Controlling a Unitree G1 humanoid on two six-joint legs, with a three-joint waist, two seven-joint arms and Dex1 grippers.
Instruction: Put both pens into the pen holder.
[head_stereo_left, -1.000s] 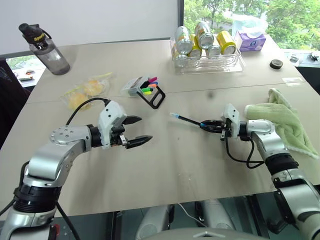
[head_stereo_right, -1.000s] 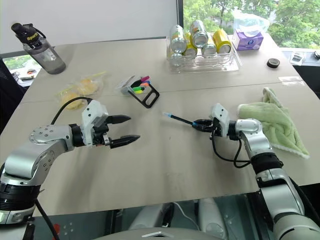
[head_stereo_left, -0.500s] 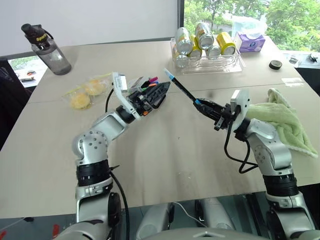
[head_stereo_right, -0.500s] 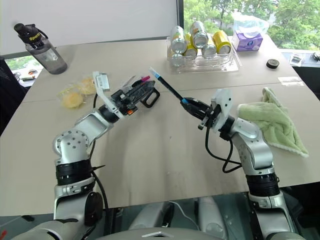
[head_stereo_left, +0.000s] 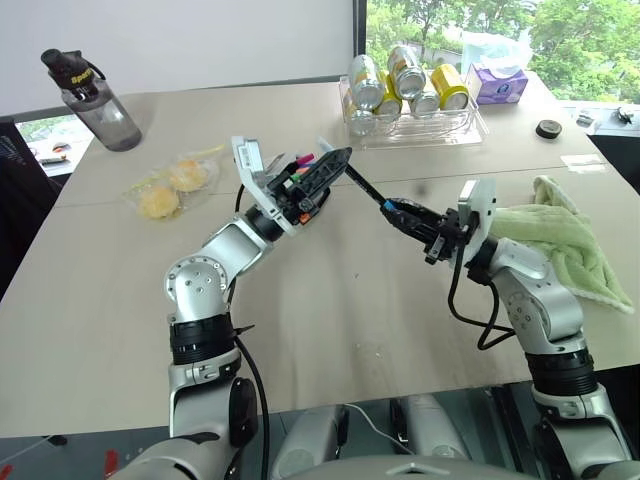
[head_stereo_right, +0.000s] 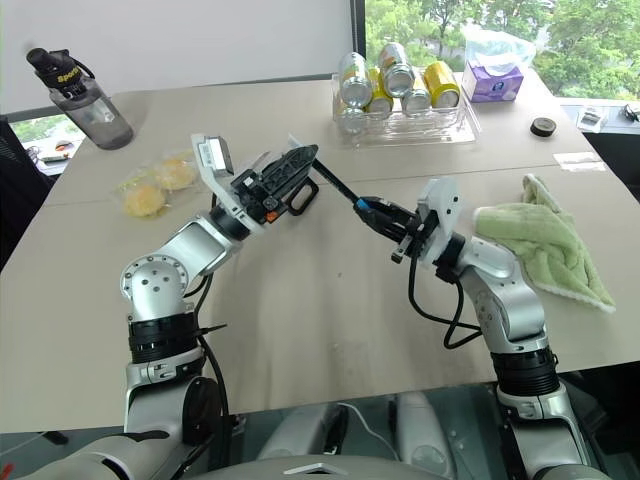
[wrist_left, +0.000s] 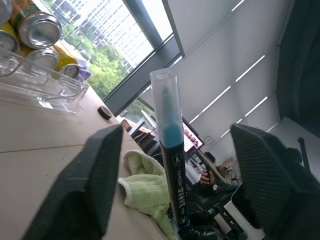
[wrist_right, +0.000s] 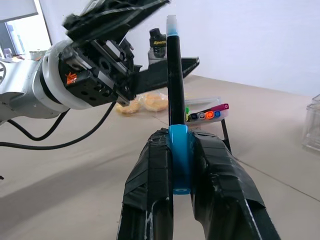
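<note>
Both arms are up off the table vs a second ago, when they hung low and apart. Left gripper has swung up and rolled, now pointing up toward the right arm, just in front of the holder. Its jaws were wide then; now they sit around the pen's tip end with a clear gap each side in the left wrist view, not touching.

Right gripper is clamped shut on the pen at its bright-blue band, same grip as before, now lifted and drawn inward.

Pen is in the air between the two grippers, long axis running from the right gripper up and away toward the left one, pale tip leading. Earlier it lay near level, low over the table.

Writing: pen barrel has small white print, unreadable. Bottle cap has yellow lettering, can't make it out.

Holder stands on the table behind the left gripper, coloured markers in it.
</note>
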